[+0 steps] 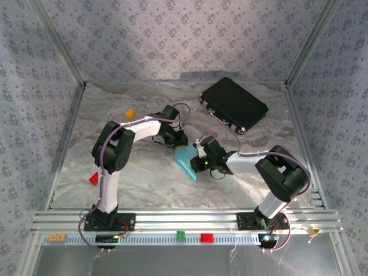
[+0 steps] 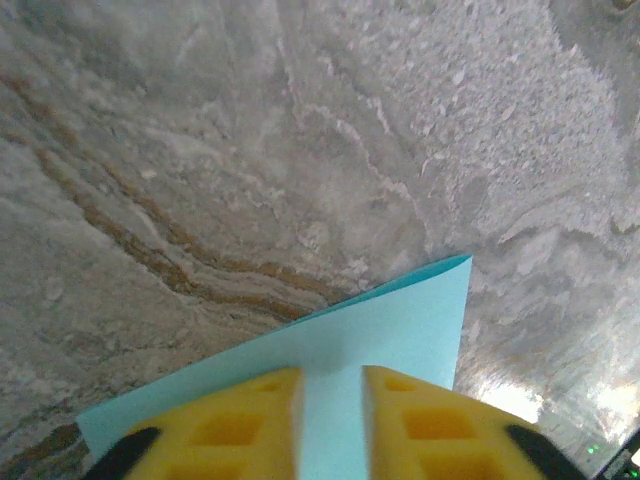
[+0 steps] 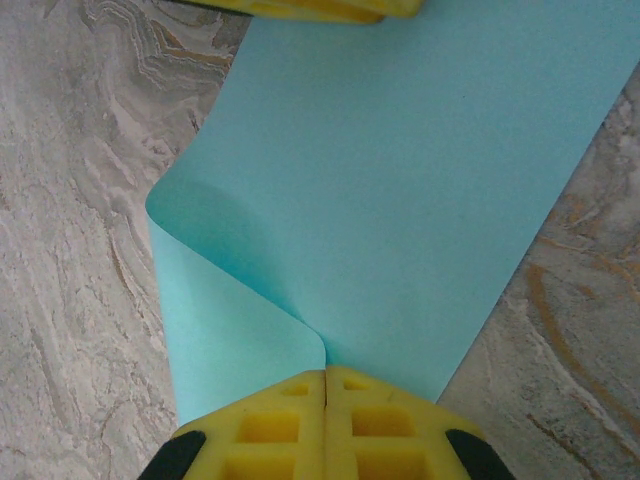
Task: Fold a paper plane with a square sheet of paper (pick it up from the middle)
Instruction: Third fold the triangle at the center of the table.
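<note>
Where the right gripper was seen from its wrist, the yellow jaws were clenched with no gap, grasping the near edge of the light-blue square sheet of paper. Just left of those tips the sheet rolled over into a soft, uncreased fold; ahead of them it ran out flat and wide. At its far end sat a yellow finger of the left gripper. Left jaws stood slightly parted, released, with a strip of paper showing in the gap and one corner of the sheet jutting forward and to the right of them. Marbled tabletop lay all round. Overhead view: both grippers met mid-table over the sheet. Black case well beyond the right gripper; small orange cube beyond the left arm.
</note>
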{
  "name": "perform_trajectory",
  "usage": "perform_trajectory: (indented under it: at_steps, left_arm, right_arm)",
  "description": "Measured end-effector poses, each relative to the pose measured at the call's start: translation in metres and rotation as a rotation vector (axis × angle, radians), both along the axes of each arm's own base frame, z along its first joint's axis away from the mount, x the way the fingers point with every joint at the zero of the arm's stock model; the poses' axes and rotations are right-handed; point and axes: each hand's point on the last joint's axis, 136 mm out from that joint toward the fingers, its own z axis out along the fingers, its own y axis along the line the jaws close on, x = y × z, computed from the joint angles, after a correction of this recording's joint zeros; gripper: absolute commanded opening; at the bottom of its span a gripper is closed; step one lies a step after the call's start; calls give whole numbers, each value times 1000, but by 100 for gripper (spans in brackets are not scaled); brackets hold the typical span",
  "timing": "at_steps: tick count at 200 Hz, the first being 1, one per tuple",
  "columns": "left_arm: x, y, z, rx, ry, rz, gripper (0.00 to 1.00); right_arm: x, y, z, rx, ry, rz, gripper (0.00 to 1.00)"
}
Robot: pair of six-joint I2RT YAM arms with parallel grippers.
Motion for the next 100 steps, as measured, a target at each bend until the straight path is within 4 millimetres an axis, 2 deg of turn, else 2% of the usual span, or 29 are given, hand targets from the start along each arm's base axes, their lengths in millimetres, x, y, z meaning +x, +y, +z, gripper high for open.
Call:
perform_trajectory:
  at_steps: [19,31,57,78,100]
  left_arm:
    - [0,2,7,8,-12,8,34]
    - [2,3,17,2,-32,19,32]
    - [-3,8,44,-45,-68,61,14]
    - [-12,11,57,-94,-70,94,0]
    - [-28,16,56,-145,-37,133,0]
  right_arm:
    - [0,0,0,0,0,0,1]
    - [0,0,0,0,0,0,1]
    - [0,0,0,0,0,0,1]
    - [0,0,0,-1,0,-1,1]
    - [0,0,0,0,0,-1,1]
